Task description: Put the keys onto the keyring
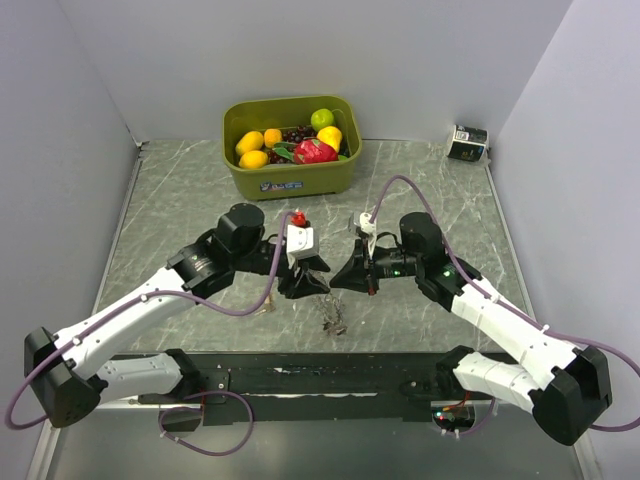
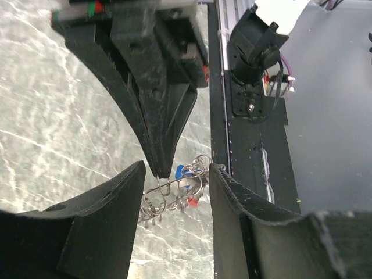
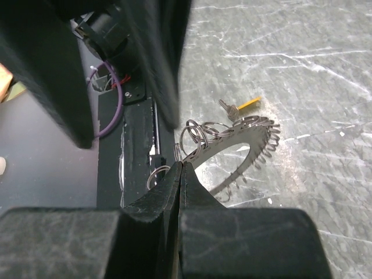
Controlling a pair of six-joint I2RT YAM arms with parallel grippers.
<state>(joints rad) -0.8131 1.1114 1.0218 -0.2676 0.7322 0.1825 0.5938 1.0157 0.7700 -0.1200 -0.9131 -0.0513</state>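
Frame centre: left fingers (image 2: 104,221) standing spread wide, straddling keyring (image 2: 168,193) held up above surface, blue-headed key (image 2: 181,171) behind it. Right fingers (image 3: 165,195) pressing closed at ring cluster, holding it up. Yellow key (image 3: 247,104) lying just beyond. Advisable: steadying ring, prying coil before threading.

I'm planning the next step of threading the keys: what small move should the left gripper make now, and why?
Probably close the left gripper on the keyring to steady it. It stands open astride the ring bundle, while the right gripper is shut at the bundle's edge. The yellow key lies apart, not yet on the ring.
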